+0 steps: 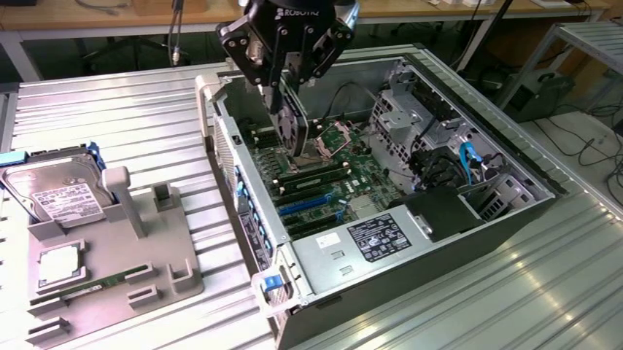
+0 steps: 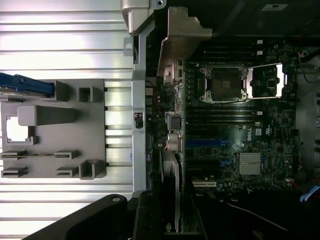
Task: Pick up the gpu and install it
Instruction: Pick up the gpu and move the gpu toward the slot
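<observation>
The gpu [image 1: 291, 124] hangs edge-on, nearly upright, inside the open computer case [image 1: 457, 219]. Its lower edge sits well above the motherboard [image 1: 331, 186], near the processor socket and back from the blue expansion slots [image 1: 303, 205]. My gripper [image 1: 284, 87] is above it, shut on the card's upper edge. In the wrist view the gpu [image 2: 170, 175] shows as a thin dark edge running out from my gripper [image 2: 162, 220], along the case's rear wall beside the motherboard [image 2: 235, 135]. The open processor socket [image 2: 225, 84] lies further along.
A grey parts tray [image 1: 127, 270] stands at the exterior view's left on the ribbed metal table, holding a hard drive [image 1: 58, 195], a memory stick [image 1: 93, 285] and a processor [image 1: 58, 264]. Drive cages and cables [image 1: 457, 164] crowd the case's right side; a labelled power supply [image 1: 375, 237] sits at the front.
</observation>
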Controlling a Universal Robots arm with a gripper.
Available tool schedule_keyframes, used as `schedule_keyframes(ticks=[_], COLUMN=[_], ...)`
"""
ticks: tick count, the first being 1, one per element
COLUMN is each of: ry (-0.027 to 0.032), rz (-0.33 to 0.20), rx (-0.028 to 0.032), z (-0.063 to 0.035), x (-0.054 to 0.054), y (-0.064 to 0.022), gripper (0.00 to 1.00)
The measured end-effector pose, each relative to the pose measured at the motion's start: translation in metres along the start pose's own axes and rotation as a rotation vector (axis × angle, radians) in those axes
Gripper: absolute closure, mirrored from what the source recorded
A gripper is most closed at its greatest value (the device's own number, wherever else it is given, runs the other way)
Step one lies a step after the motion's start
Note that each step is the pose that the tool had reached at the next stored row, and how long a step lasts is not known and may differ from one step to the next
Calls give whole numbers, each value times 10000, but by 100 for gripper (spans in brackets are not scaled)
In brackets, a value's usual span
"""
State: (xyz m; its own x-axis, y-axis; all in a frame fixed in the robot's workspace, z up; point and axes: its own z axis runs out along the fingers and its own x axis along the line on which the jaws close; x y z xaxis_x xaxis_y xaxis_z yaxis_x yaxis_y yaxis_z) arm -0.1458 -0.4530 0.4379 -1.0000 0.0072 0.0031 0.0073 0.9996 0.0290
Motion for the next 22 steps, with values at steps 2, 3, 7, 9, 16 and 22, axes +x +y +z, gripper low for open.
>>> schedule_keyframes(ticks=[2, 3, 7, 9, 16, 22], ry=[0, 0, 0, 0, 0, 0], rz=[-1, -1, 0, 0, 0, -1], rx=[0, 1, 0, -1, -2, -1], z=[0, 0, -1, -1, -1, -1], x=[-50, -70, -133, -164, -295, -381], y=[0, 0, 1, 1, 2, 3], gripper=[73, 73, 73, 73, 73, 73])
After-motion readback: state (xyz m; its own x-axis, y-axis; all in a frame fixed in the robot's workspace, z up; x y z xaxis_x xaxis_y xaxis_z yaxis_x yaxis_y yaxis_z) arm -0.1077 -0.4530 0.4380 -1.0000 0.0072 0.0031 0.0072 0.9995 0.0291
